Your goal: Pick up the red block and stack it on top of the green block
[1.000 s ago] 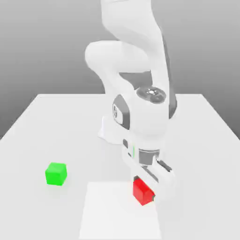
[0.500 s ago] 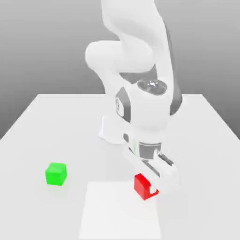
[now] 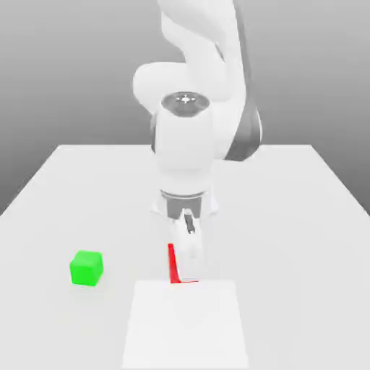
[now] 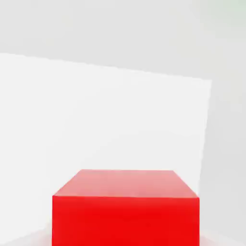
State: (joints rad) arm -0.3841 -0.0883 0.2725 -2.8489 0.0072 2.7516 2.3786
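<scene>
Claw (image 3: 183, 253) is clamping the red block (image 3: 173, 266) at lower center of the exterior view, fingers mostly hiding it; green block (image 3: 87, 268) is sitting lower left on worktop (image 3: 303, 217).

My exterior view sits raised in front of the white robot arm (image 3: 191, 108), looking slightly down across the flat pale grey tabletop (image 3: 303, 217) from a moderate distance. My hand view looks out from the hand, very close to the small glossy red block (image 4: 126, 209). Both views share that block (image 3: 173, 266) and the brighter white square patch (image 3: 186, 325) beneath it (image 4: 96, 120).
</scene>
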